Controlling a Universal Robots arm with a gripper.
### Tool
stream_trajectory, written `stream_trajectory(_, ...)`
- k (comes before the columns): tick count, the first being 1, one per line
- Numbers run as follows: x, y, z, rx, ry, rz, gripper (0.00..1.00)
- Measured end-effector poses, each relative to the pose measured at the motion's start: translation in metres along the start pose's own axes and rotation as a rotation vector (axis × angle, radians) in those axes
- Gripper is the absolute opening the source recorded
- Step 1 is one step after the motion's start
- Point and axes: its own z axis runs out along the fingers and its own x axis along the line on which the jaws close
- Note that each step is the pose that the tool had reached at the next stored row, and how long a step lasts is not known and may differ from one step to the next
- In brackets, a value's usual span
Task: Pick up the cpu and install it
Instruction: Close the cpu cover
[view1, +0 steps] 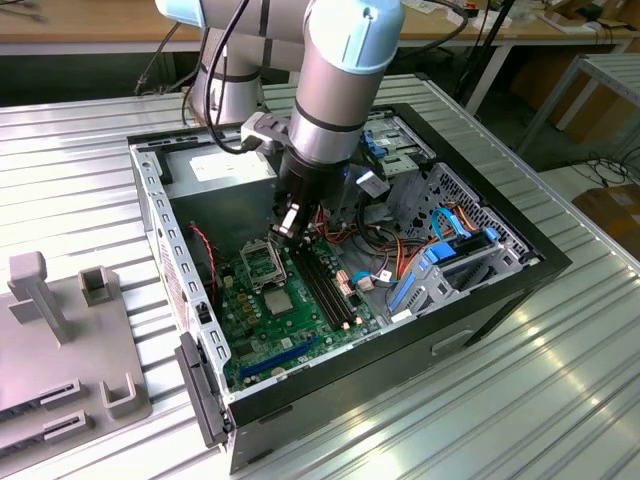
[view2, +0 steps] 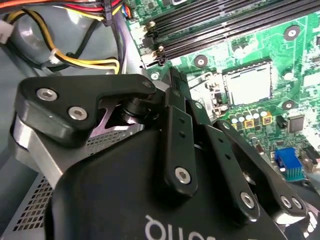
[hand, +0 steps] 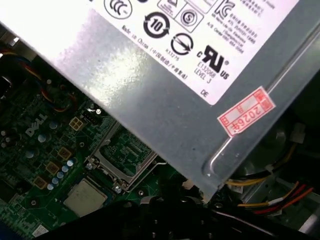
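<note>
The cpu (view1: 277, 299), a small dull silver-grey square, lies flat on the green motherboard (view1: 300, 335) inside the open computer case. It sits in the socket, just beside its open silver frame (view1: 261, 265). In the first wrist view the cpu (hand: 85, 198) lies next to the open socket frame (hand: 120, 156). In the second wrist view the cpu (view2: 248, 84) sits beyond the gripper's black housing (view2: 150, 190). My gripper (view1: 289, 225) hangs over the board just past the socket's far side, a short way above it and apart from the cpu.
A grey power supply (view1: 215, 170) fills the case's far end and looms close in the first wrist view (hand: 165, 80). Long black memory slots (view1: 326, 285) run beside the socket. Coloured cables (view1: 400, 262) and a blue drive bracket (view1: 440, 265) crowd the exterior view's right. A grey fixture (view1: 60, 340) stands on the table.
</note>
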Motion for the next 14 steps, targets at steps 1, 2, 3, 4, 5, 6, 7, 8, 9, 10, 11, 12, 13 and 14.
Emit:
stream_trajectory(1,0.0009,-0.0011,-0.0001,-0.0098,-0.0097,0.0,0.11)
stream_trajectory(2,0.0019,-0.0022,-0.0002,-0.0203,-0.0198,-0.001,0.11)
stream_trajectory(3,0.0033,-0.0039,-0.0002,-0.0375,-0.0362,-0.001,0.11)
stream_trajectory(4,0.0041,-0.0048,-0.0002,-0.0494,-0.0473,-0.001,0.11)
stream_trajectory(5,0.0048,-0.0056,-0.0003,-0.0616,-0.0585,-0.002,0.11)
stream_trajectory(6,0.0053,-0.0062,-0.0003,-0.0731,-0.0692,-0.002,0.11)
stream_trajectory(7,0.0059,-0.0069,-0.0003,-0.0839,-0.0791,-0.002,0.11)
stream_trajectory(8,0.0066,-0.0076,-0.0001,-0.092,-0.0864,-0.002,0.11)
stream_trajectory(9,0.0075,-0.0085,0.0005,-0.0981,-0.0916,-0.002,0.11)
stream_trajectory(10,0.009,-0.0101,0.0022,-0.1036,-0.0962,-0.002,0.11)
stream_trajectory(11,0.0096,-0.0108,0.0029,-0.1077,-0.0996,-0.003,0.11)
stream_trajectory(12,0.0101,-0.0113,0.0034,-0.1134,-0.1045,-0.003,0.11)
stream_trajectory(13,0.0105,-0.0118,0.0038,-0.1191,-0.1093,-0.003,0.11)
stream_trajectory(14,0.0112,-0.0125,0.0044,-0.1248,-0.1141,-0.003,0.11)
